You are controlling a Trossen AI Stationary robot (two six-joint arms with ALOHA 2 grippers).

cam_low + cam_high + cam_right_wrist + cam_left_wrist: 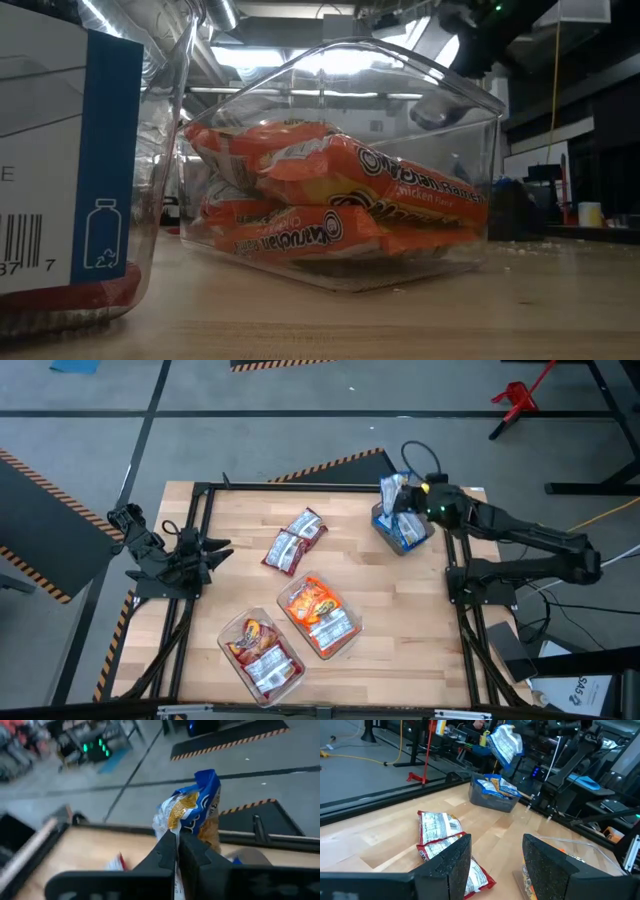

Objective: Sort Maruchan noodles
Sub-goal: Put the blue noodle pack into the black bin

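Right pincer (177, 842) clamped on blue packet (192, 810), held above dark grey tub (400, 532) near table's (400, 610) far right corner. Left pincer (495, 857) part open, empty, at left edge.

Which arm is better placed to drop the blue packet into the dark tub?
The right. Its pincer is shut on the blue packet above the dark tub at the table's far right. The left pincer waits open at the left edge.
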